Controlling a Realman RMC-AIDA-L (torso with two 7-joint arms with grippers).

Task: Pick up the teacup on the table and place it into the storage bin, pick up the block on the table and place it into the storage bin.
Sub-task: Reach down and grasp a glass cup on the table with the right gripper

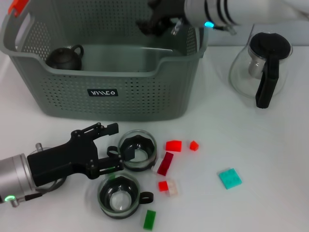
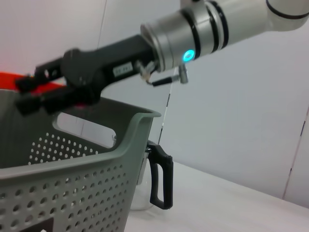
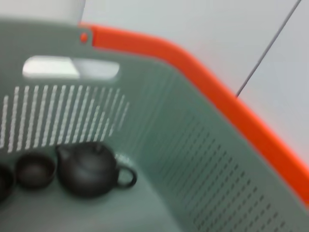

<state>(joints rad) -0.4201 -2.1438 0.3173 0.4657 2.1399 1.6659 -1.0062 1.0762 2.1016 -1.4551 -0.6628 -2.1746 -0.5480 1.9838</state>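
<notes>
Left claw (image 1: 108,142) spread apart beside glass teacup (image 1: 137,150) on counter; looks light, slick, fragile, best gripped across rim. Right claw (image 1: 153,21) over storage bin (image 1: 116,104), state unclear

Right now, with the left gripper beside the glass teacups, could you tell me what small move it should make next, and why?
Probably ease the open left gripper forward so its fingers straddle the nearer teacup's rim, then close. It sits just short of the cup, which is not yet in the storage bin.
</notes>
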